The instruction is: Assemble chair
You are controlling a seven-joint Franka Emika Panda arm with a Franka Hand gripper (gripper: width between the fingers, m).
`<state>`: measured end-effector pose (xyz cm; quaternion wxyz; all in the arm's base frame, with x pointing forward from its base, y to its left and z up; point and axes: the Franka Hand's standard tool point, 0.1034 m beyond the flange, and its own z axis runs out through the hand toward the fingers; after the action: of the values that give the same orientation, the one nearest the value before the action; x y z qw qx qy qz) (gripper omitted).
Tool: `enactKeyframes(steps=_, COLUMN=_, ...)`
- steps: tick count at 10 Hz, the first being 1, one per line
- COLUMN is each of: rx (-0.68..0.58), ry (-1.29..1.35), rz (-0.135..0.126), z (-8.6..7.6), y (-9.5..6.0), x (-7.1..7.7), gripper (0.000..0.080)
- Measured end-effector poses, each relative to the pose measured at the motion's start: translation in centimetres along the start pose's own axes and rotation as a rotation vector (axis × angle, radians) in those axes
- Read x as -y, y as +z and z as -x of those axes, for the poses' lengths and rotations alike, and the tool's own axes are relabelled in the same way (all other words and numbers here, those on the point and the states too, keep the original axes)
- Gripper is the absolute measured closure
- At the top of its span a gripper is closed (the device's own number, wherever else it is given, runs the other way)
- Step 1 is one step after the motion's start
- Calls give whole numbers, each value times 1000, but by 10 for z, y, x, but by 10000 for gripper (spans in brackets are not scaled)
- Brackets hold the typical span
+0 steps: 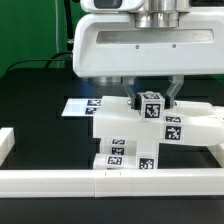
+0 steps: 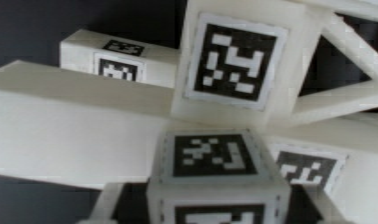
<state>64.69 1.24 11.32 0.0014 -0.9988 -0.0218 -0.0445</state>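
Marker board (image 1: 78, 105): lying flat on the dark table toward the exterior view's left, behind and apart from the gripper.
Border rail (image 1: 60, 180): running along the near edge, below and in front of the hand.
Chair (image 1: 135, 135): sitting directly beneath the hand as a clustered white structure of tagged blocks and a flat frame; several parts are looking joined already.
Gripper (image 1: 152, 97): reaching down with fingers pinching a small tagged cube (image 1: 152, 106) on top of the cluster.
Right side: a long white piece (image 1: 205, 130) is extending away beside the hand.
Progress: seemingly midway; whether the cube is fully seated, I cannot tell.
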Motion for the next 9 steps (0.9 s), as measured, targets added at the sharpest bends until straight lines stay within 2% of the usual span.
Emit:
enactKeyframes(steps=3, rx=-1, ry=76, rz=-4, z=0, y=0, x=-3, gripper=517)
enactKeyframes(steps=4, rx=-1, ry=241, rz=-14, z=0, y=0, x=-4, gripper=517)
enactKeyframes(steps=7, rx=1, ry=564, rz=-22, z=2, y=0, x=-3, gripper=517)
enactKeyframes(steps=9, rx=1, ry=691, rz=-23, z=1, y=0, x=-2, gripper=515)
